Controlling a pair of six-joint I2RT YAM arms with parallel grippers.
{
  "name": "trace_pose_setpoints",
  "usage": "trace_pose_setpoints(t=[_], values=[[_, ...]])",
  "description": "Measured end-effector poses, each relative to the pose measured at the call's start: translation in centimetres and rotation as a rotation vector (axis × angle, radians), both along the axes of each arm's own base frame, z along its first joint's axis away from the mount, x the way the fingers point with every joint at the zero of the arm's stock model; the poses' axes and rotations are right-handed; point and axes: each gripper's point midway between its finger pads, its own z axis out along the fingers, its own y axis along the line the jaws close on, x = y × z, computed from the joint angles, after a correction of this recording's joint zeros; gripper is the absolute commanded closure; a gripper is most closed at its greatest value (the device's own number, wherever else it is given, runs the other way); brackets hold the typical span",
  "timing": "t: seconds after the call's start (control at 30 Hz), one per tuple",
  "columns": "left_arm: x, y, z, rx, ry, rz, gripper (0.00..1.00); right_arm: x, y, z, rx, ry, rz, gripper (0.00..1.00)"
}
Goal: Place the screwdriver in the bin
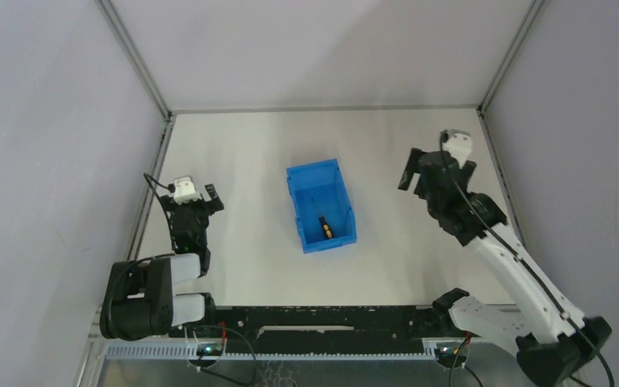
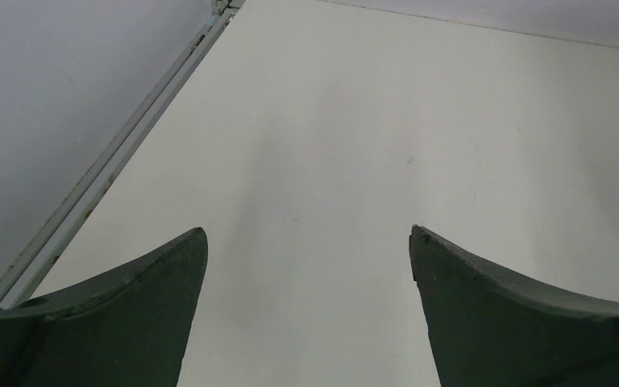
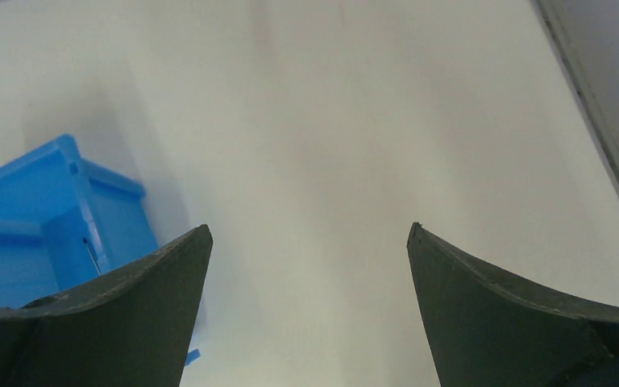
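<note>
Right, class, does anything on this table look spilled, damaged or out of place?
Nothing stands out. The bin stands upright, turned a little off square with the edges of the table, and the screwdriver lies inside it. The left fingers and right fingers are open, empty and clear of the bin.

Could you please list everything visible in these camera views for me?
bin: one, bright blue, middle of the table.
screwdriver: one, black with a yellow-orange part, lying inside the bin toward its near end.
table: one, white, under everything.
left hand: one, dark fingers, open and empty, left of the bin.
right hand: one, dark fingers, open and empty, right of the bin.
</note>
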Motion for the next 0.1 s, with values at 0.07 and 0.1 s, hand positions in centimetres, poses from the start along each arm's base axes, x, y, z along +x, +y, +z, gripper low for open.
trace_pose_setpoints(t=[0.07,0.1], values=[[0.0,0.0,0.0,0.000,0.000,0.000,0.00,-0.5,-1.5,0.6,0.023,-0.030,-0.027,0.00],[0.0,0.0,0.0,0.000,0.000,0.000,0.00,-0.8,-2.2,0.8,0.036,-0.043,-0.040,0.00]])
